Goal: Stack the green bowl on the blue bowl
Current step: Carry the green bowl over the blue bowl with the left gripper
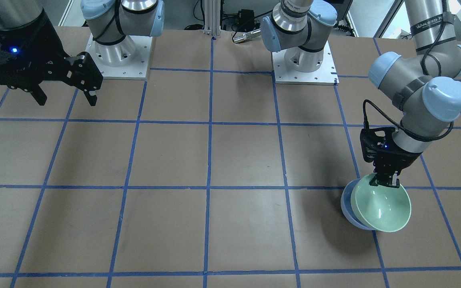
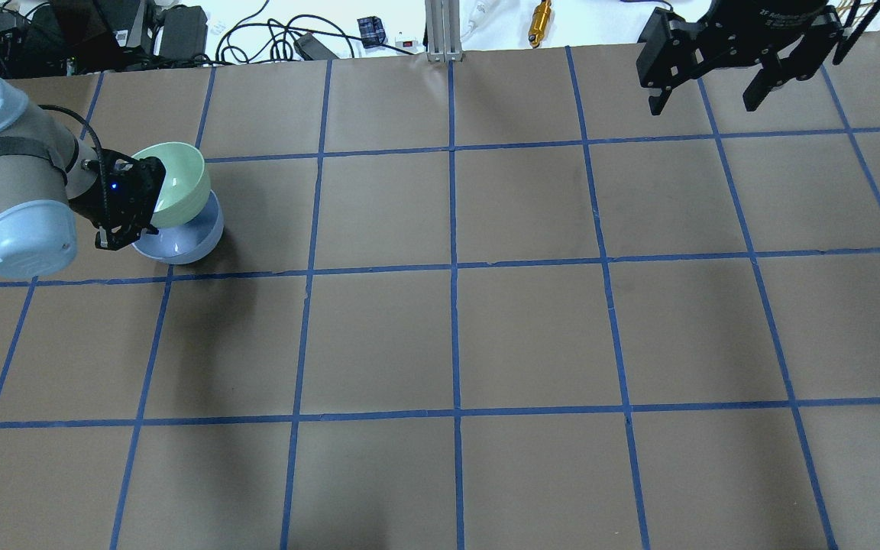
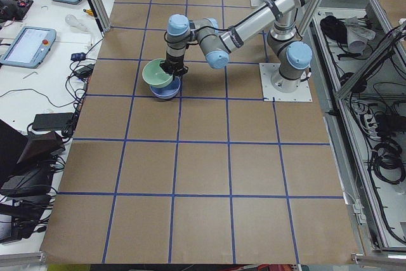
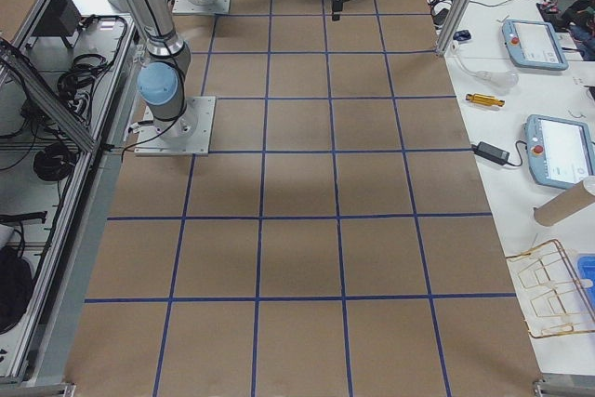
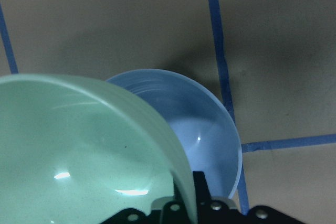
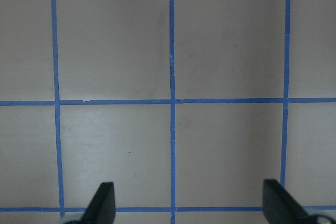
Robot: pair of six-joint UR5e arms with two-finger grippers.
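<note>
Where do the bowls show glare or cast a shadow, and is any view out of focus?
Left wrist view: small white glints inside the green bowl and the blue bowl, near green rim soft. Front-facing view: dark shadow on the table beside the bowls. Right wrist view: sharp.

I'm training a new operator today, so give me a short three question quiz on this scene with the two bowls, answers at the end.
1. Fill in: the right gripper is ___ and holds nothing.
2. What holds the green bowl by its rim? A) left gripper B) right gripper C) nothing
3. True or false: the green bowl sits level, fully nested in the blue bowl.
Key: 1 open; 2 A; 3 false, it is tilted and off-centre over the blue bowl.
</note>
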